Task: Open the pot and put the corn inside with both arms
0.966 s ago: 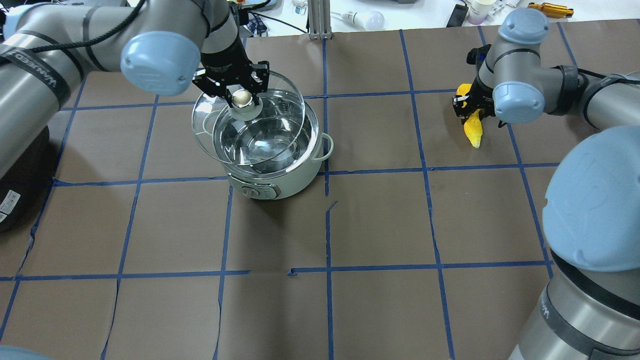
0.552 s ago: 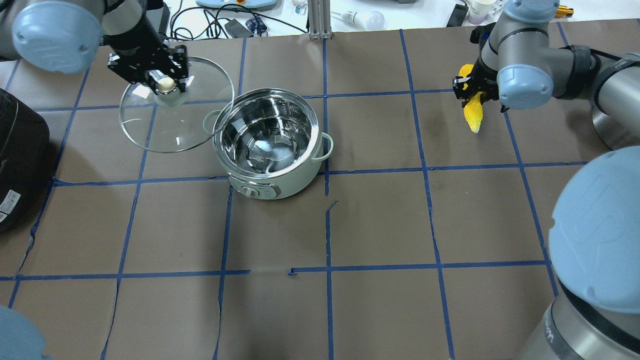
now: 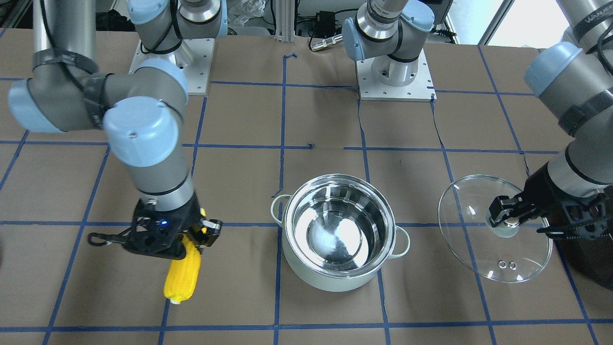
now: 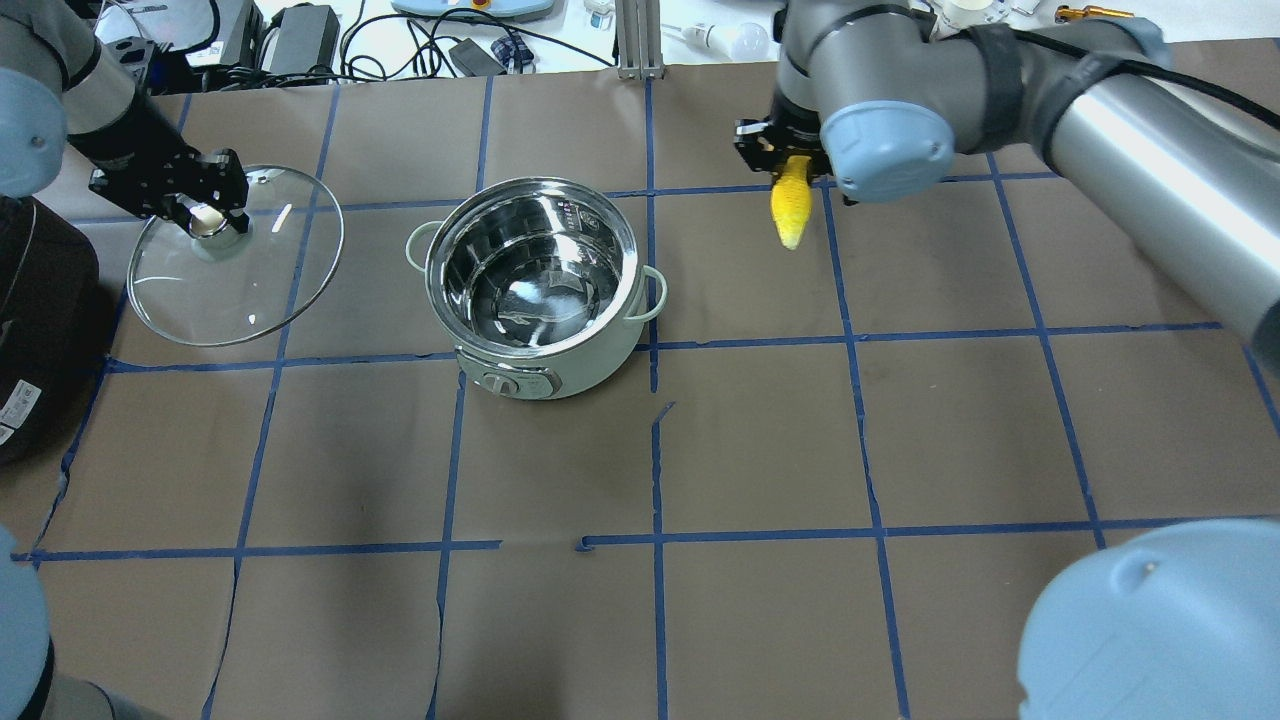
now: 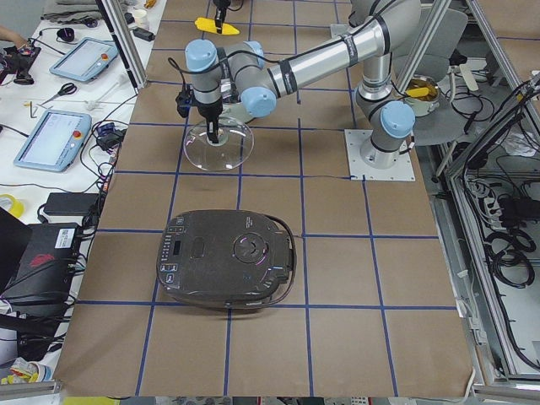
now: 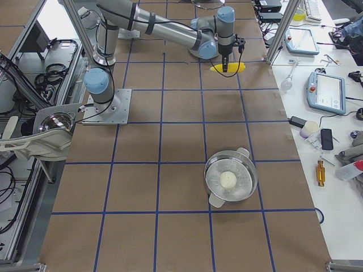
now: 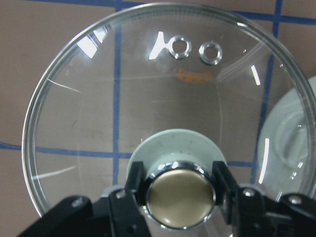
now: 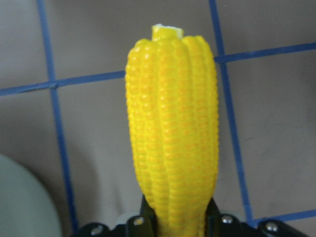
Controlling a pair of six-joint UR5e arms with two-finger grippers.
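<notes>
The pale mint pot (image 4: pixel 585 368) stands open, its steel inside empty; it also shows in the front view (image 3: pixel 335 283). My left gripper (image 4: pixel 206 214) is shut on the brass knob (image 7: pixel 180 200) of the glass lid (image 4: pixel 250 285) and holds the lid left of the pot, clear of its rim. My right gripper (image 4: pixel 790 160) is shut on the narrow end of the yellow corn (image 4: pixel 793 208), whose thick end points away from the gripper. The corn (image 3: pixel 183 273) hangs above the table, to the right of the pot in the overhead view, about one grid square away. The right wrist view shows the corn (image 8: pixel 173 123) over blue tape lines.
A black appliance (image 4: pixel 40 330) sits at the table's left end, close beside the lid; it also shows in the left exterior view (image 5: pixel 228 257). Brown paper with blue tape lines covers the table. Cables and small items lie along the far edge (image 4: pixel 450 45).
My left gripper has lifted the lid off the pot and carried it left. My right gripper has carried the corn left, toward the pot.
</notes>
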